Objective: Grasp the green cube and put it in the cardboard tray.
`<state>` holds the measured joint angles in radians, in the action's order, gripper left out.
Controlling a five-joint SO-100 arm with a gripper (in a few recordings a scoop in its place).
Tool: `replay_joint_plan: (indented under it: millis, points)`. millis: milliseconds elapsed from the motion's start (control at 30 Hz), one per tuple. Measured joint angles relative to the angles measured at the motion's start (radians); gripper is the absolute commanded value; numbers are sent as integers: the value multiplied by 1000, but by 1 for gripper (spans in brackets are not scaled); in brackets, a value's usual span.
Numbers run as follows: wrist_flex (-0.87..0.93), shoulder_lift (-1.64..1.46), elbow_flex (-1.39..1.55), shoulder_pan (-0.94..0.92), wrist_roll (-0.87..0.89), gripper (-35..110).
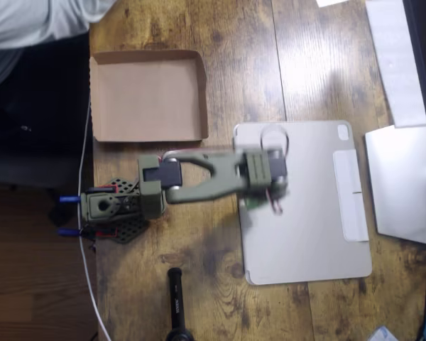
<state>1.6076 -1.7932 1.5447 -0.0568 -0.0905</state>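
The cardboard tray (148, 96) is set at the worktop's (199, 298) left edge, well apart from the hand (264, 190). The hand's opening cannot be told; green is glimpsed beneath it

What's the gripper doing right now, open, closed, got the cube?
Gripper: over the tablet case, fingers hidden under the arm; state cannot be told. A green bit shows beneath it.

No text, label, brand or number can be read anywhere.
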Motion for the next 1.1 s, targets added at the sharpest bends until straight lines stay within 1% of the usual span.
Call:
replay_joint_plan:
  millis: [100,167,367,567,700,800,967,1100]
  points:
    - [109,-25,-55,127,78,10]
    - [146,-40,-63,233,135,10]
    - [164,-89,-28,522,299,12]
    - [164,-89,-9,816,403,14]
    - [164,-34,-43,948,445,13]
    - [164,17,-63,1034,443,11]
    - [164,103,-75,1127,430,10]
    - [164,135,-75,1146,428,11]
